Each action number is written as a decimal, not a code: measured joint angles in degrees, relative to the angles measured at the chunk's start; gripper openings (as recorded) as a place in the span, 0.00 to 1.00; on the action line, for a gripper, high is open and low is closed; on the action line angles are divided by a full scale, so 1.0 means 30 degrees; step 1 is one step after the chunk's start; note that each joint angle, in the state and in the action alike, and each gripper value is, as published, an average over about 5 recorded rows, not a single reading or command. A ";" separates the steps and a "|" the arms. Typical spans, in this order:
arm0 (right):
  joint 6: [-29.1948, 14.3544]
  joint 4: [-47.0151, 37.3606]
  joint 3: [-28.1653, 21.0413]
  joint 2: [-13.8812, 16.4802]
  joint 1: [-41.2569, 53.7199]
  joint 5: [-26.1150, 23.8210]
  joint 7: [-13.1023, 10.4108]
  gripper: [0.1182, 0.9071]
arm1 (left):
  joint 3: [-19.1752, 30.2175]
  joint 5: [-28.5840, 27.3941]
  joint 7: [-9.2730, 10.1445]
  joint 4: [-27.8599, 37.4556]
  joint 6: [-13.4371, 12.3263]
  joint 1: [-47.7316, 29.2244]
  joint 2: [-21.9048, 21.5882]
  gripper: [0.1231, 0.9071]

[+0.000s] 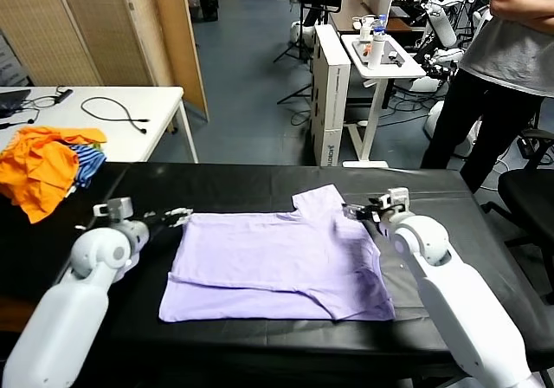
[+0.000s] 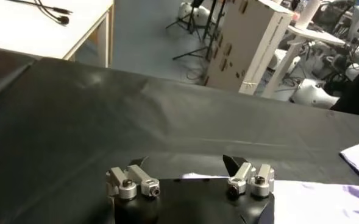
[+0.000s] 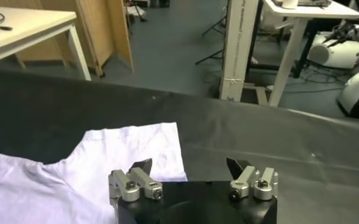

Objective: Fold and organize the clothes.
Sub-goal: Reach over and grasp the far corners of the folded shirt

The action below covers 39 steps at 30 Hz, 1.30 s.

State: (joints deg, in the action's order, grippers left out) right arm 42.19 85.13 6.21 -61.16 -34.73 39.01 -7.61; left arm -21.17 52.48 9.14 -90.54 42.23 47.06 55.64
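The clothes are one pale lavender T-shirt [image 1: 277, 262] lying flat on the black table [image 1: 234, 184], one sleeve [image 1: 318, 200] pointing to the far side. My left gripper [image 1: 177, 217] hovers at the shirt's far left corner, open and empty. In the left wrist view that gripper [image 2: 185, 163] faces bare black table, with a strip of the shirt [image 2: 325, 198] beside it. My right gripper [image 1: 355, 212] sits at the sleeve's right edge, open and empty. In the right wrist view the gripper [image 3: 190, 164] hangs over the shirt's edge [image 3: 130, 152], one fingertip [image 3: 141, 166] above cloth.
Orange garments and a blue-striped cloth [image 1: 48, 167] lie piled at the table's far left corner. A white table [image 1: 104, 115] with cables stands behind. A person [image 1: 498, 67] stands at the far right beside a white cart [image 1: 381, 59].
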 joint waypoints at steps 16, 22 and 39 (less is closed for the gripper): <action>0.0000 -0.1729 -0.0828 -0.0643 0.0819 -0.0529 0.0270 0.98 | 0.0669 -0.0562 0.0209 0.0579 -0.0012 -0.0198 0.0337 1.00; 0.0000 -0.1894 -0.0968 -0.0683 0.0928 -0.0527 0.0385 0.96 | 0.0764 -0.0878 0.0207 0.0502 -0.0012 -0.0118 0.0503 1.00; -0.0038 -0.2672 -0.1301 -0.0980 0.1065 -0.0702 0.0831 0.43 | 0.1199 -0.1722 0.0104 0.1105 -0.0072 -0.0314 0.0757 0.60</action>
State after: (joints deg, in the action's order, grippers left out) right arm 42.07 77.11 2.31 -64.10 -31.53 36.91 -5.12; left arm -17.57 47.32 9.45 -87.23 42.01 46.12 57.91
